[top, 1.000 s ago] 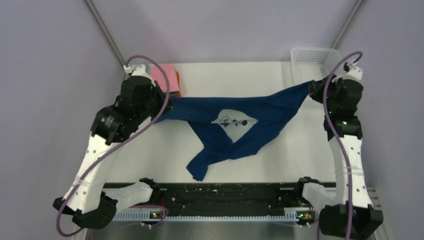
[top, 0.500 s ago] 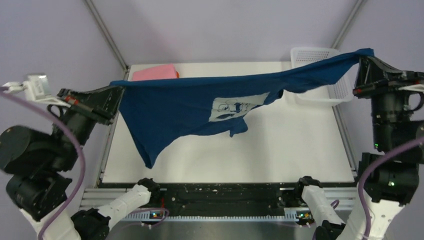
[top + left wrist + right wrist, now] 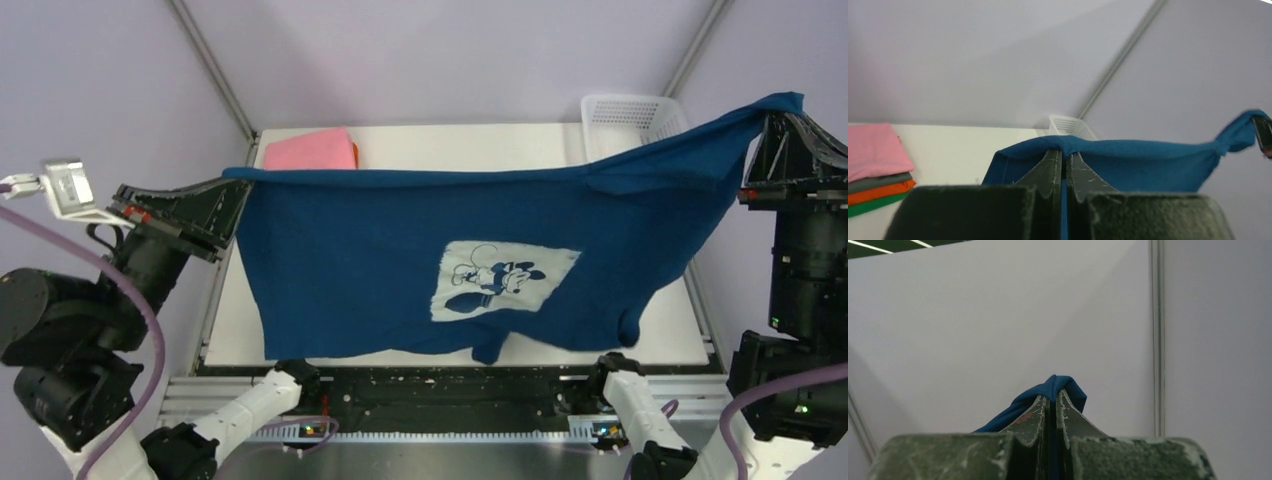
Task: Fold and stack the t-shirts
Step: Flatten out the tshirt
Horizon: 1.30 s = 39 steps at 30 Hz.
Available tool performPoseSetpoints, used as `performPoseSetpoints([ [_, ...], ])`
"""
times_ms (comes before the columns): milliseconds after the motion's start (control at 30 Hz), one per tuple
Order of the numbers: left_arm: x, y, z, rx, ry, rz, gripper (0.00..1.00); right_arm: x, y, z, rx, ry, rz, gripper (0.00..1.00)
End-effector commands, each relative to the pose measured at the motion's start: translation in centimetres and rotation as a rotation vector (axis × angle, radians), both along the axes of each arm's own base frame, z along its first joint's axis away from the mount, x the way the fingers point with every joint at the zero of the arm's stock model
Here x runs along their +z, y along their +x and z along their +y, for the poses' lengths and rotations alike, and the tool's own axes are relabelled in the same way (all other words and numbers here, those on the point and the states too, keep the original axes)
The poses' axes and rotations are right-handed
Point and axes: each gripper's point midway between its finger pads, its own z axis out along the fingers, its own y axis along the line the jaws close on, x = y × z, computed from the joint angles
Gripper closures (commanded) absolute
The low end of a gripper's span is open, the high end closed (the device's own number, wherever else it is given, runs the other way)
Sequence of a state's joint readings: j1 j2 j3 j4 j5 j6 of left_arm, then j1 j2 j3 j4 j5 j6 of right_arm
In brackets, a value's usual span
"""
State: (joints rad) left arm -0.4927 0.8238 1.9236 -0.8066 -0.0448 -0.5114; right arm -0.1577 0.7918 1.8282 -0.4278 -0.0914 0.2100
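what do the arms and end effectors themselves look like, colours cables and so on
Both the left arm and right arm are chunky black joints with white lower links, each with a looping purple cable. The left end effector and right end effector have dark, tapered wedge fingers, scuffed and flecked with lint.

Both arms reach up and outward; the left gripper [image 3: 238, 183] and right gripper [image 3: 778, 122] each clamp the shirt [image 3: 400, 250], jaws closed.
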Motion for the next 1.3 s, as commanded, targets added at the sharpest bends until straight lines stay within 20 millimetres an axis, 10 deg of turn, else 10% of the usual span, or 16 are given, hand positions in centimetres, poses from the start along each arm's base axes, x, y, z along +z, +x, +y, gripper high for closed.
performPoseSetpoints([
  [0,-4.1,8.0,-0.1,0.206,-0.039,0.207,1.0,-3.9,7.1,-2.0,-0.053,0.014,0.13,1.0],
  [133,-13.3,15.8,-1.2,0.384,0.075,0.495,1.0,-10.5,14.6,-3.0,-0.031,0.061,0.272,1.0],
  [300,-27.0,25.4,-2.6,0.364,0.188,0.892,0.99,-23.5,25.1,-2.0,0.134,0.202,0.457,1.0],
  [400,-33.4,30.7,-1.6,0.415,0.248,1.01,0.67,-32.1,30.5,-0.3,0.188,0.188,0.625,1.0],
  [467,-37.4,33.2,-0.9,0.433,0.304,1.125,0.24,-36.6,33.2,0.0,0.138,0.13,0.766,0.74],
  [500,-38.1,33.3,-1.1,0.406,0.321,1.19,0.06,-37.8,34.0,0.1,0.115,0.103,0.822,0.57],
  [633,-36.9,33.3,-1.9,0.361,0.355,1.204,0.01,-39.4,35.0,-0.8,0.014,0.072,0.914,0.12],
  [867,-38.3,27.6,-3.7,0.206,0.282,1.177,0.01,-39.2,29.4,0.0,0.026,0.144,0.952,0.05],
  [1067,-40.5,21.7,-5.9,0.087,0.275,1.187,0.01,-43.9,23.8,5.1,0.167,0.192,1.096,0.01],
  [1267,-46.2,17.5,-6.9,0.016,0.313,1.272,0.01,-49.4,22.5,7.8,0.233,0.22,1.206,0.01],
])
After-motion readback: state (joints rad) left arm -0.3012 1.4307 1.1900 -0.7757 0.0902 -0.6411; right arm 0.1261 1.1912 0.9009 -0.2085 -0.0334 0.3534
